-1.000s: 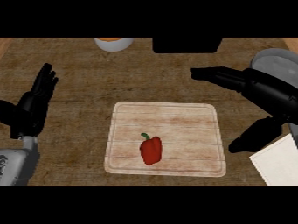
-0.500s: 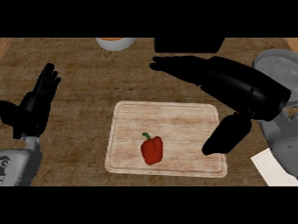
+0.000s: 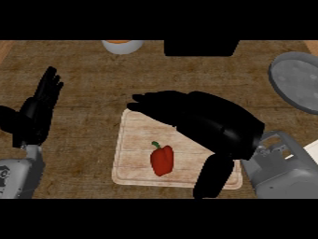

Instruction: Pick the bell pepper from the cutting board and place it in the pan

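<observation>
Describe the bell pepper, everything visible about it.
The bell pepper is red and glossy with a short green stem at its upper end. It lies whole on the pale wooden cutting board, left of the board's middle, stem pointing away from the robot. The right hand is above the board beside it; nothing grips it.

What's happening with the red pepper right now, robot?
Right hand open above wooden cutting board, not touching. Left hand open, resting at left. Red bell pepper lies on board. Grey round pan far right, path unblocked.

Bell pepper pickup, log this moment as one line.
right hand open over cutting board | bell pepper ungrasped | pan waiting | left hand resting
</observation>
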Controlling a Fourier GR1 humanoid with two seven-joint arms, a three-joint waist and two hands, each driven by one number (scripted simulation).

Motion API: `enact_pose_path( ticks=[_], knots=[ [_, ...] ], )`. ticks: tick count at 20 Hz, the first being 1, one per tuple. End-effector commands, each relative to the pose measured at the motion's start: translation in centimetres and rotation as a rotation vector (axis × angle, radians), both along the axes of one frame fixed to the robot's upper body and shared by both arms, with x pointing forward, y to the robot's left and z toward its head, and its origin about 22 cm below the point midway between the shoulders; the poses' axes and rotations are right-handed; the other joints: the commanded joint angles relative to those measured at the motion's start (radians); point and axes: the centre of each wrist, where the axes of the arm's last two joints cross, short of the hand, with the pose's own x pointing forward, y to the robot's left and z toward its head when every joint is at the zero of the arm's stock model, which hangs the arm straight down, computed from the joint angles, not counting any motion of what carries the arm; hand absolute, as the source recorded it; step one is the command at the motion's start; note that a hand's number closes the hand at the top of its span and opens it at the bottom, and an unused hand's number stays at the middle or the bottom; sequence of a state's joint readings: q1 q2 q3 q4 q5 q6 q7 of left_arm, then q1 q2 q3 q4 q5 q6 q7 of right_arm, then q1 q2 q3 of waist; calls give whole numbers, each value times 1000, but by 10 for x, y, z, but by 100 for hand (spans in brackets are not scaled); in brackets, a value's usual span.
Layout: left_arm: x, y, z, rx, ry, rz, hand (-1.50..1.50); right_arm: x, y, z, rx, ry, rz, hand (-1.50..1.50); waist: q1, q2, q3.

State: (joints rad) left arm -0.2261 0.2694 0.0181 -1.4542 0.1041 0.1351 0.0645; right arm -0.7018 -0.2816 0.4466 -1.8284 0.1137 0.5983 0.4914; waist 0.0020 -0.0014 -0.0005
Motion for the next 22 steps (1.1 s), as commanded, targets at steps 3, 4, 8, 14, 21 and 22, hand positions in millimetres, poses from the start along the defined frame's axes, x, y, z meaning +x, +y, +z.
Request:
enact_pose_path(
  ticks=[3, 4, 8, 14, 21, 22],
  knots=[
    [-1, 15, -6, 12, 0, 10, 0, -14, 15, -15, -86, 30, -64, -150, -2, 0, 0],
    [3, -16, -2, 2, -18, -9, 0, -15, 14, -38, -71, 39, -72, -150, -3, 1, 1],
    [-1, 4, 11, 10, -3, 12, 0, -7, 23, -23, -91, 14, -126, -150, 1, 0, 0],
    [-8, 7, -6, -7, -1, -10, 0, -6, 25, -58, -186, 20, -132, -150, 2, 1, 0],
    [2, 11, -9, 3, 6, 3, 0, 12, 18, -63, -255, 81, -46, -150, -1, 1, 0],
    [3, 3, -22, 10, -11, -9, 0, 27, 40, -72, -253, 81, -47, -150, 3, 3, 0]
  ],
)
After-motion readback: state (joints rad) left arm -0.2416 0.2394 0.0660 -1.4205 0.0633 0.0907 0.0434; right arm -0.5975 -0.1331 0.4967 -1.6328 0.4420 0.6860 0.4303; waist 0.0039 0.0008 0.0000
